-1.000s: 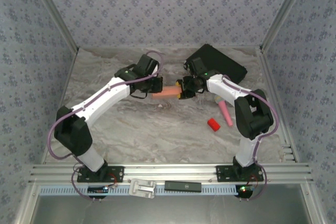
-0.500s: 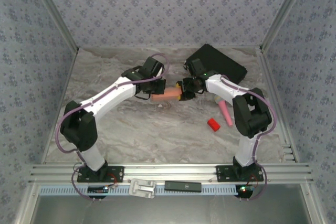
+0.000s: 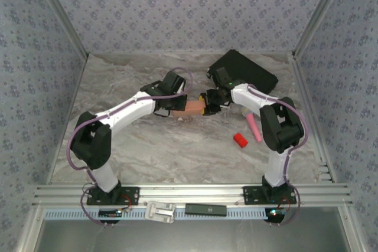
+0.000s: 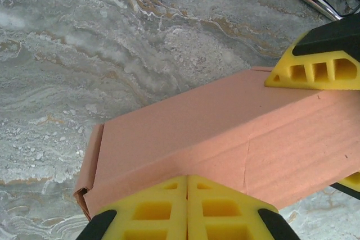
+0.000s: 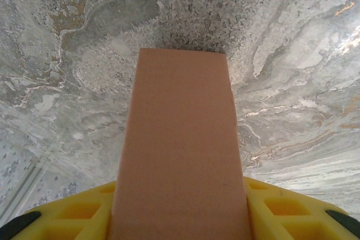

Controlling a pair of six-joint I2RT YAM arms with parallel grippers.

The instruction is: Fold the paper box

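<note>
**Paper box [image 3: 191, 108] [image 4: 225, 133] [image 5: 180, 139] gripped at mid-table**

The salmon-orange oblong is lying between both arms at the middle of the marbled tabletop [image 3: 177, 149]. The right gripper [image 3: 207, 105] [image 5: 180, 217] is clamping one end between its yellow fingers [image 4: 315, 71]. The left gripper [image 3: 176, 109] [image 4: 187, 195] is resting its fingertips, closed tight together, against the box's long side. A black case [image 3: 245, 72] is lying just behind.

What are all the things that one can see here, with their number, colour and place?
paper box: one, salmon-orange, mid-table, between the grippers
black case: one, black, far right of table
pink stick: one, pink, right side, beside the right arm
red block: one, red, just left of the stick
table: one, grey marble
left gripper: one, yellow fingers, shut, at the box
right gripper: one, yellow fingers, shut on the box
</note>
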